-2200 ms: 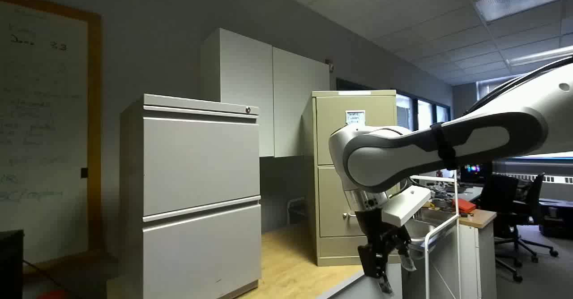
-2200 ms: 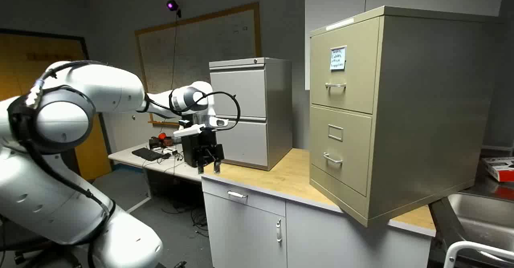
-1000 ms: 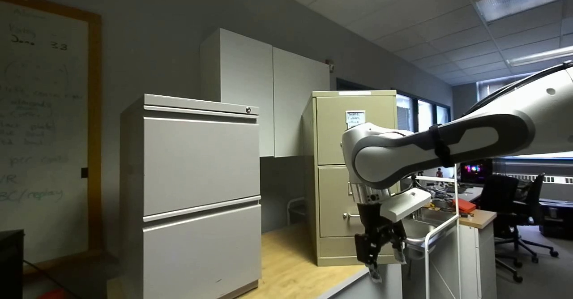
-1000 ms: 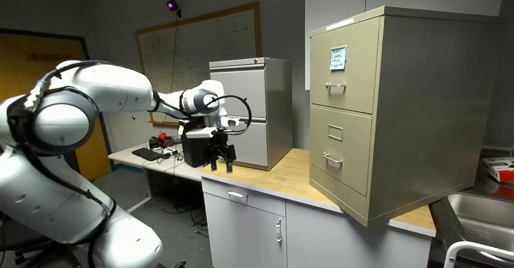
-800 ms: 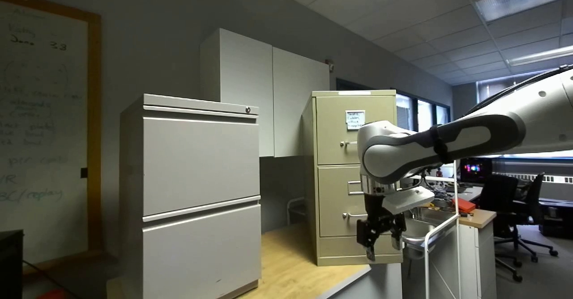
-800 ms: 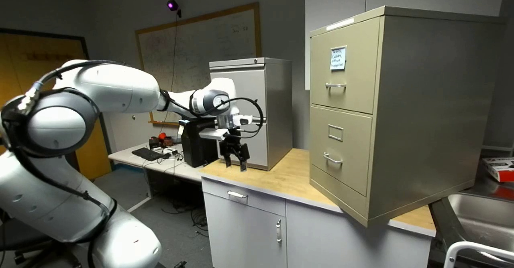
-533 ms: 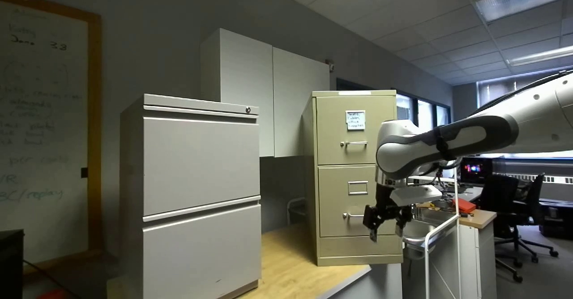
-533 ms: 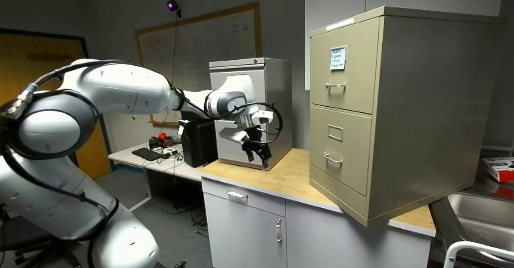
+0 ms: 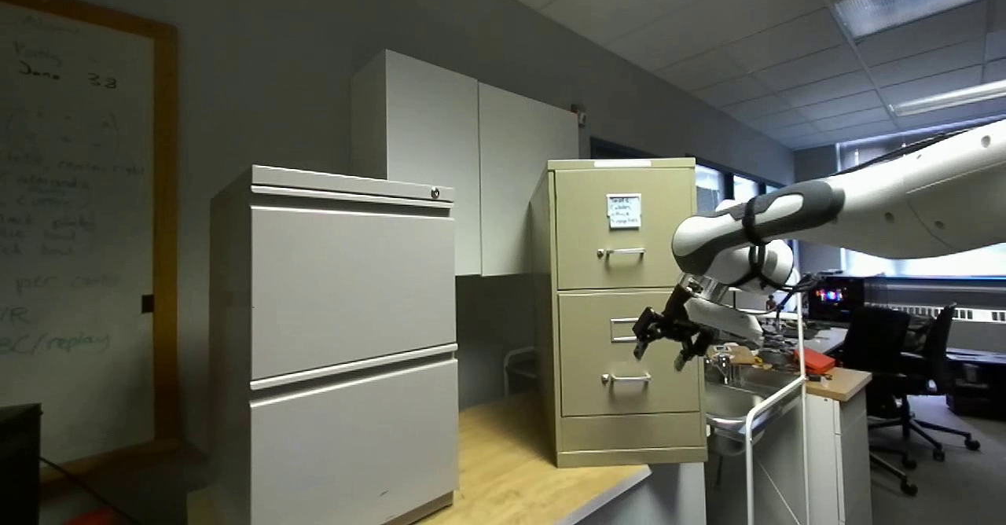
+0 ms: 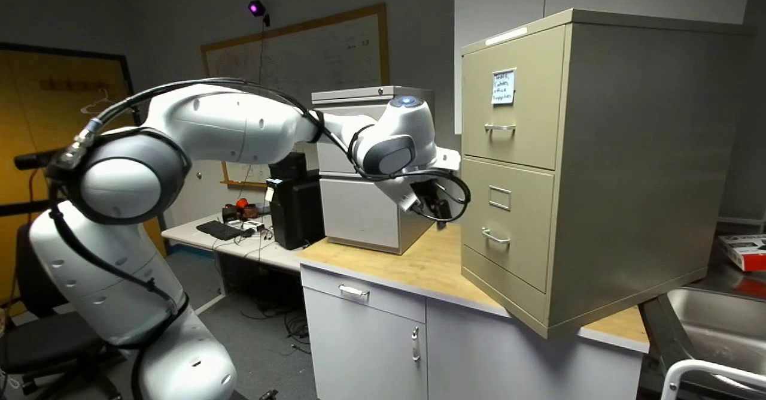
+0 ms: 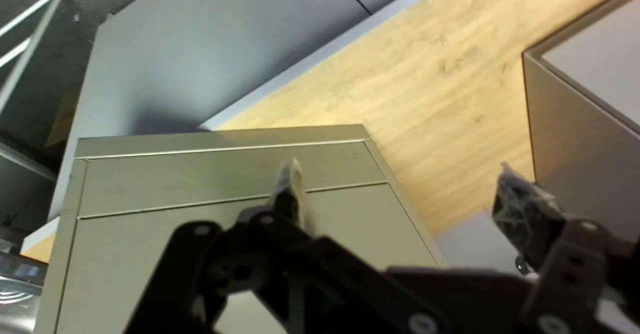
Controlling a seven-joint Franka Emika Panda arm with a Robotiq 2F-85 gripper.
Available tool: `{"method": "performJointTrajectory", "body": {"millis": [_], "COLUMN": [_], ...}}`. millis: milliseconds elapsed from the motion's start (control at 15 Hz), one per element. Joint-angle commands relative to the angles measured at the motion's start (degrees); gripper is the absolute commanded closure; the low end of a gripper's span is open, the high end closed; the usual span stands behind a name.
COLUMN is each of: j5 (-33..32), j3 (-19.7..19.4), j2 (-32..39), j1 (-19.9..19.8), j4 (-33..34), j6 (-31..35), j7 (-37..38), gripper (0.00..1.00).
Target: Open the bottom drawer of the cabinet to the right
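Note:
The beige cabinet [image 9: 629,437] stands on the wooden counter; its side shows in an exterior view [image 10: 646,160]. Its bottom drawer [image 9: 585,336] is closed, with a metal handle [image 9: 626,378] low on the front. The drawer [image 10: 529,226] and handle [image 10: 495,237] also show in an exterior view. In the wrist view the drawer front [image 11: 360,219] fills the lower middle; its handle is hidden there. My gripper [image 9: 659,357] is open and empty, tilted, in front of the drawer and apart from the handle. In the wrist view the fingertips [image 11: 400,169] are wide apart.
A light grey two-drawer cabinet [image 9: 354,297] stands on the same counter [image 10: 419,268], behind my arm in an exterior view. A sink [image 10: 724,316] and a white tubular frame [image 9: 750,446] lie beyond the beige cabinet. White cupboards [image 9: 432,163] hang on the wall.
My arm has moved across toward the beige cabinet. The gripper has risen and tilted but still points mostly down. The drawers have not moved.

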Motion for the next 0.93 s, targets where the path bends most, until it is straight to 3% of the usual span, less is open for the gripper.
{"method": "performJointTrajectory", "body": {"millis": [0,400,867], "j5": [13.3,33.2,44.7], "j3": [-3.0,-1.8,-0.5], "j2": [10.5,21.9,29.1], "j1": [0.5,-5.9,-12.5], "j4": [11.9,19.3,23.0], "j6": [-1.5,-2.7,-2.9], "j7": [-4.8,-6.1,-3.7], "gripper": [0.0,0.0,0.0]}}
